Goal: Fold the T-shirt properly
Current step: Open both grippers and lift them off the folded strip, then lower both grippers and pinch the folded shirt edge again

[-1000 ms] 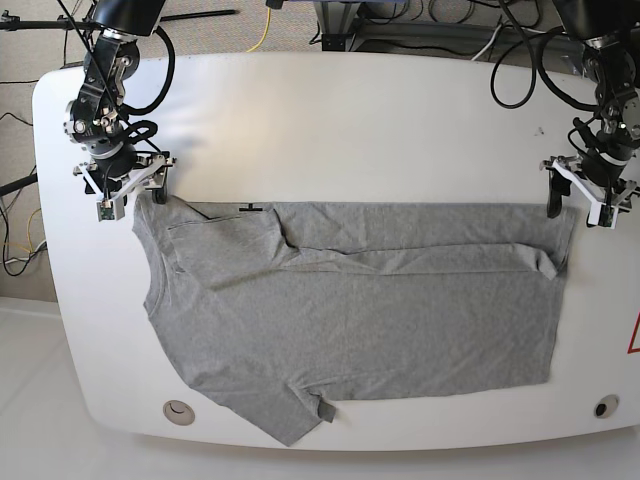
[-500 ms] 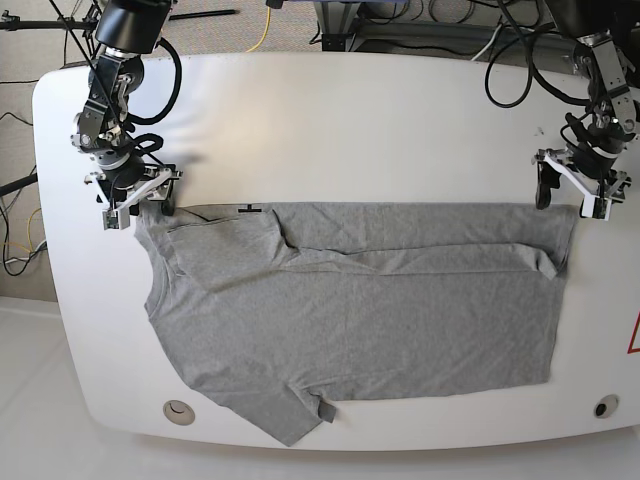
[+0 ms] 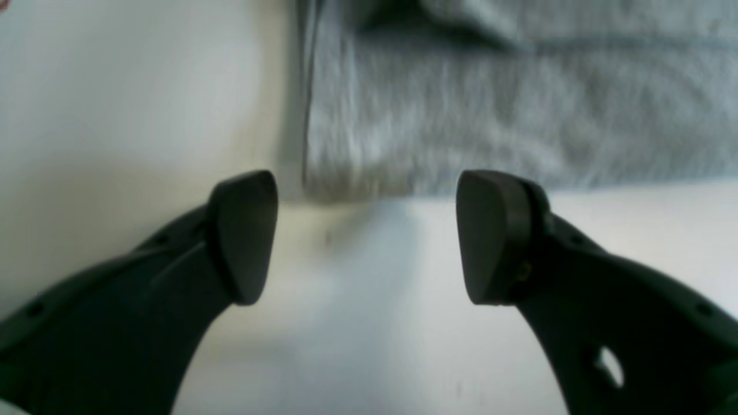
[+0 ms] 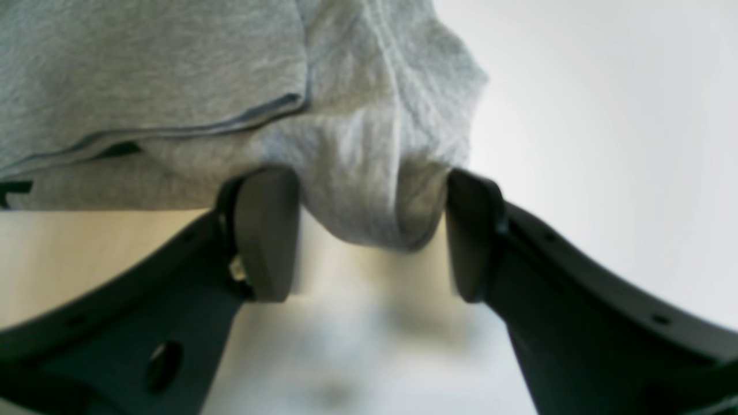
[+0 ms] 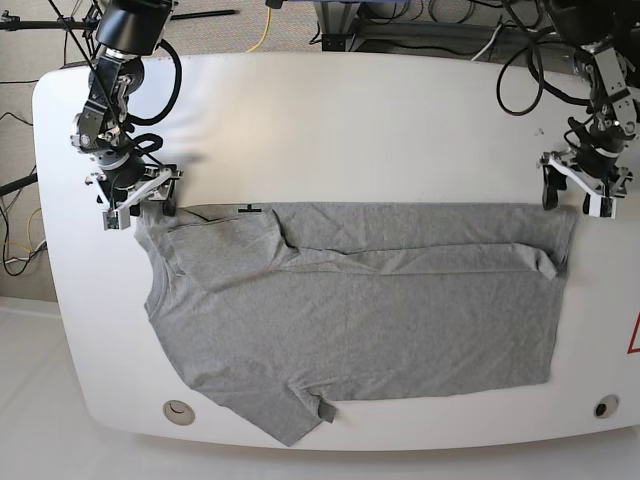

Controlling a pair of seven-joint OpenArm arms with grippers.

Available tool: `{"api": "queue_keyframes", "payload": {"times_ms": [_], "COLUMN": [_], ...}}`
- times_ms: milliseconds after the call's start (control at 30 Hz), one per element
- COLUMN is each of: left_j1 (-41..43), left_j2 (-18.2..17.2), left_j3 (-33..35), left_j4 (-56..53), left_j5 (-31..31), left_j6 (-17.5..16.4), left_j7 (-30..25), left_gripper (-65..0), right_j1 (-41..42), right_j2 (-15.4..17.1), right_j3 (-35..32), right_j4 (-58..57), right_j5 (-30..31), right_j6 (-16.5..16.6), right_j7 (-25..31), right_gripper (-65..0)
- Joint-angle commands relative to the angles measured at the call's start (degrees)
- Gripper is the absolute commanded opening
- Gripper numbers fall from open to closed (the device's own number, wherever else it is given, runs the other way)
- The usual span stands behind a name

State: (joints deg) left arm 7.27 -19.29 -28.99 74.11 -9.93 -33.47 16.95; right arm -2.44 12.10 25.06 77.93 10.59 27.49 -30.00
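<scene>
The heather-grey T-shirt [image 5: 360, 310] lies flat on the white table [image 5: 350, 130], plain side up, with its far edge folded toward me and one sleeve [image 5: 290, 415] pointing to the front. My right gripper [image 5: 137, 207] is at the shirt's far left corner. In the right wrist view it [image 4: 369, 236] is open, with a bump of the shirt's cloth [image 4: 375, 190] between its pads. My left gripper [image 5: 572, 196] is open and empty just beyond the shirt's far right corner. In the left wrist view it [image 3: 369, 236] sits a little short of the shirt's edge [image 3: 490, 104].
A small black mark [image 5: 250, 209] shows at the shirt's far edge. A round mark [image 5: 180, 410] and a dark hole [image 5: 605, 407] sit near the table's front edge. Cables [image 5: 520, 60] hang at the back right. A red sign [image 5: 634, 335] is at the right edge.
My left gripper has drawn back from the shirt's far right corner toward the far edge. My right gripper has shifted slightly right at the left corner. The shirt has not moved.
</scene>
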Motion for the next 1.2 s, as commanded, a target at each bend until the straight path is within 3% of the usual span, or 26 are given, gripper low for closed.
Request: {"api": "queue_keyframes", "payload": {"times_ms": [0,233,367,567,700,1033,1167], "left_j1": [-0.6,-1.58,-1.62,-0.78,-0.85,-3.5,-5.4], "left_j2": [-1.31,-1.26,-0.99,-0.58,-0.75,-1.35,-1.06], "left_j3": [-0.24,-0.36,-0.1,-0.29,-0.58,-0.86,-0.33], "left_j4": [0.68,0.63,1.21,1.88,1.48,-3.61,-6.47], "left_j5": [-0.55,-0.05,-0.07,-0.09,-0.17,-0.22,0.1], "left_j6": [-0.01,-0.02,0.04,0.56,0.82,1.24,1.15], "left_j7": [-1.04,0.36,1.0,2.54,3.05,2.27,2.83], "left_gripper": [-19.7,-19.7,-20.0,-22.6,-23.3,-22.1,-27.6], "right_j1": [0.31,0.51,0.48,0.31,0.3,0.03,-0.02], "right_j2": [0.34,0.2,0.27,0.08,0.15,0.6,0.52], "right_j3": [0.72,0.17,-0.22,-0.35,-0.56,-0.8,-0.83], "right_j4": [0.61,0.83,0.72,0.57,0.54,0.79,0.82], "right_j5": [-0.43,0.41,0.56,0.86,1.19,1.23,1.28], "right_j6": [0.02,-0.19,-0.27,0.03,-0.03,0.22,0.41], "right_j7": [-1.69,-1.36,-1.13,-0.62,-0.41,0.88,0.74], "right_gripper": [-25.9,-25.7,-28.7,-55.0,-64.2,-65.0,-65.0]}}
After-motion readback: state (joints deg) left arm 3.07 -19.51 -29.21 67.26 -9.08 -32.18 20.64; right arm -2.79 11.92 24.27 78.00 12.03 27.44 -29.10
